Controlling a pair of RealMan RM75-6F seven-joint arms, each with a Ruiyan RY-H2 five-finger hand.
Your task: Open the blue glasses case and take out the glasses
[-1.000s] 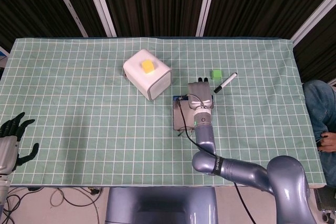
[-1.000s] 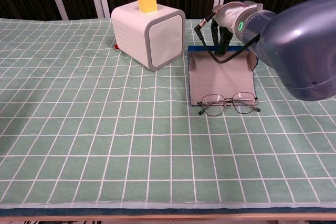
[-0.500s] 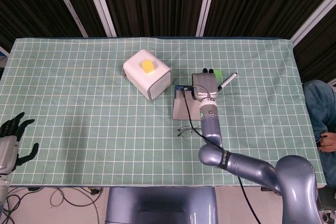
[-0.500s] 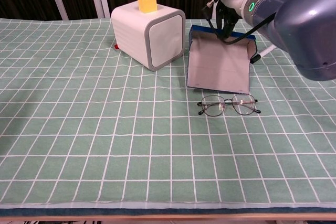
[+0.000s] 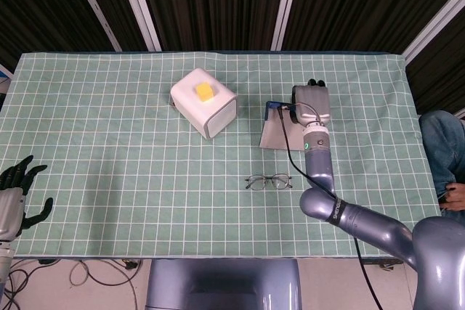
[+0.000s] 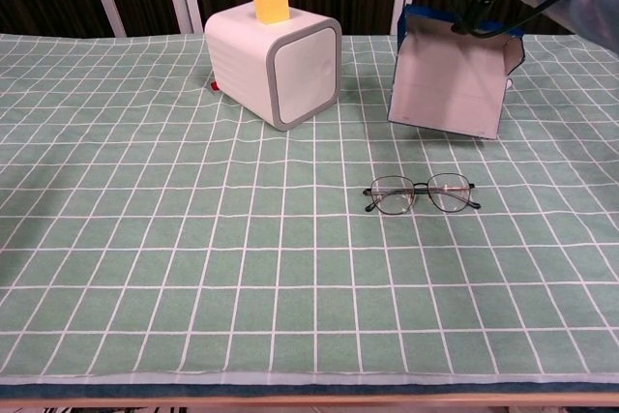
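one right hand (image 5: pixel 310 99) holds blue glasses case (image 6: pixel 449 84) aloft; glasses (image 6: pixel 422 193) below, apart.

Table (image 6: pixel 145 239) w/ green grid cloth: glasses (image 6: pixel 422 192), white box (image 6: pixel 274 60).

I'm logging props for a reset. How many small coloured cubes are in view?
1: a yellow cube sits on top of the white box. The right hand and the lifted glasses case cover some table, so another may be hidden.
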